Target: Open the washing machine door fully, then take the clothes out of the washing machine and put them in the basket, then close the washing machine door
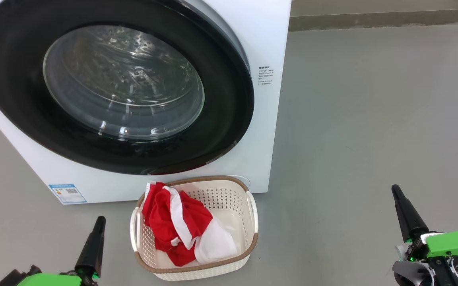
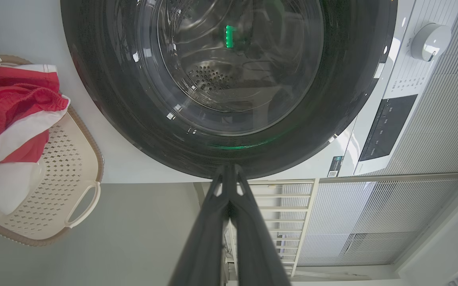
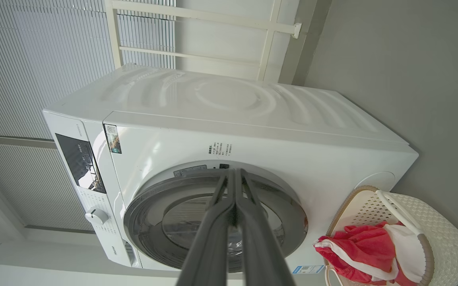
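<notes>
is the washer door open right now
No, the washing machine door sits shut, flush against the front of the washing machine, with the clothes lying in the basket before it.

Head cam looks down, close on door (image 1: 123, 83) and basket (image 1: 221, 198). Wrist cams sit rolled sideways, left nearer, right farther back, sharing both.

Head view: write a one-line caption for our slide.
Washing machine door shut, red clothes in the basket, left gripper and right gripper shut, clear of both.
</notes>
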### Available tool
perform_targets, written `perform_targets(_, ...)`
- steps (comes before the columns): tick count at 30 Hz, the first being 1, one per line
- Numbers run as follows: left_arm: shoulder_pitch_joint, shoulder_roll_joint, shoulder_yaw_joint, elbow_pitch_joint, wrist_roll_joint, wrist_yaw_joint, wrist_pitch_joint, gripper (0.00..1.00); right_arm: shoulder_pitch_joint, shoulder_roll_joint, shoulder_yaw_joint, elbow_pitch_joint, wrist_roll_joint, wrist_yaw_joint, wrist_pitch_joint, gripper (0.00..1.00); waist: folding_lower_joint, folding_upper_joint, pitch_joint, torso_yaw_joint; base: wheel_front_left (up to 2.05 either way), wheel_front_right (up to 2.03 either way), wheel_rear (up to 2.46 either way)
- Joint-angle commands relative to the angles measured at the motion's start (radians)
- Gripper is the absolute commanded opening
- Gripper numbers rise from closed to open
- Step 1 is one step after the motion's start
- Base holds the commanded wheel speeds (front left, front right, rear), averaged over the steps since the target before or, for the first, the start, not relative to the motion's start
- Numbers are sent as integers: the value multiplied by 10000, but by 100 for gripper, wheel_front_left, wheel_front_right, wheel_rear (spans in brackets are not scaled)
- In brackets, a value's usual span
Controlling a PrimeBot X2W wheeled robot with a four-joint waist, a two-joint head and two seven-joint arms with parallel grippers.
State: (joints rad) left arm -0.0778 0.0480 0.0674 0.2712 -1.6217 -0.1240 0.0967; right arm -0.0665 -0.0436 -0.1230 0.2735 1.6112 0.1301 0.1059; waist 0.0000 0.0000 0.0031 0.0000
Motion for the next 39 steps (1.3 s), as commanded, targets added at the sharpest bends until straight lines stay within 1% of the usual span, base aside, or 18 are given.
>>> perform_targets(1, -294, 90, 376, -264, 59, -67, 94, 0, -412, -91, 118, -289, -5, 6, 52, 0, 0, 0, 0, 0, 0, 0, 0)
perform_targets(39, -298, 61, 419, -263, 94, -67, 128, 0, -413, -80, 101, -288, -19, 6, 66, 0, 0, 0, 0, 0, 0, 0, 0)
